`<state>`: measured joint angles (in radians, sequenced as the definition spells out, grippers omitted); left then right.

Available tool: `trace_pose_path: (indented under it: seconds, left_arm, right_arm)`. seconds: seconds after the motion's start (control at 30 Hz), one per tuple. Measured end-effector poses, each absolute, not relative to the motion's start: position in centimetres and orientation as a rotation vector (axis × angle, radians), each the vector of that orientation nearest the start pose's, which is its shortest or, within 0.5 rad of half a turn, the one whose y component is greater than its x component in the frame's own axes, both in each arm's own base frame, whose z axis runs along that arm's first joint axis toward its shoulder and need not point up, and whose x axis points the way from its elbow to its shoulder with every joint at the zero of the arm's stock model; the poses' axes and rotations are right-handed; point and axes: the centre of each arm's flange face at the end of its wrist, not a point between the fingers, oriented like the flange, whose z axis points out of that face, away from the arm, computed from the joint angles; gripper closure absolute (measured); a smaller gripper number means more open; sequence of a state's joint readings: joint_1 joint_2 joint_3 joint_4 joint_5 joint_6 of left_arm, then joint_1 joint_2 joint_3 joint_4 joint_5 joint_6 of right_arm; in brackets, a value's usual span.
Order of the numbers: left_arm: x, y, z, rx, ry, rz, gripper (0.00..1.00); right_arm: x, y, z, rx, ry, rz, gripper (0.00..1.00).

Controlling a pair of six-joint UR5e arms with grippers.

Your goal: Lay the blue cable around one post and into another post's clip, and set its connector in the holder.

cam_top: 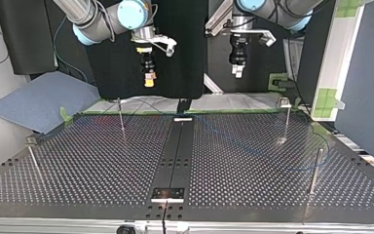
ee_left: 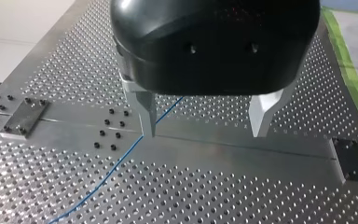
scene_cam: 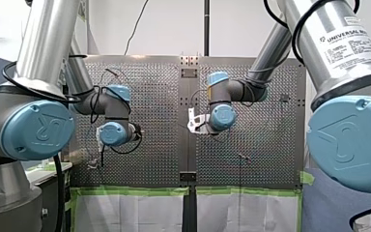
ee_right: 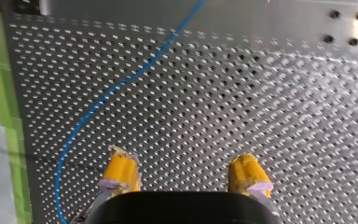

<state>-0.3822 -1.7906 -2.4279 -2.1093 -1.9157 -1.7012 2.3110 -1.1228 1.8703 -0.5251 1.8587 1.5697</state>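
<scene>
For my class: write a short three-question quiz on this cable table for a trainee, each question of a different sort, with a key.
1. True or false: my right tool grips the blue cable.
2. My left tool is: A open and empty; B shut on the cable; C shut and empty.
3. Fill in: my right tool's pads are ___.
Key: 1 false; 2 A; 3 yellow.
</scene>
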Motion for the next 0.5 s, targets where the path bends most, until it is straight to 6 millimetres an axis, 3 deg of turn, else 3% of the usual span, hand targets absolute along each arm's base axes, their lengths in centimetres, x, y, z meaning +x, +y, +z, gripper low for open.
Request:
trace_pose_path:
  seconds: [0.3,0.5]
  left_arm:
    - [30.74,-22.25,12.73,-0.084,1.621,-0.092,0.01]
    - [30.66,-22.01,12.55,-0.082,1.640,-0.083,0.01]
  right_arm:
    - [43.67,-33.36,15.53,1.748,-1.014,1.338,0.00]
    - [44.26,-33.23,15.46,1.753,-0.987,1.380,0.00]
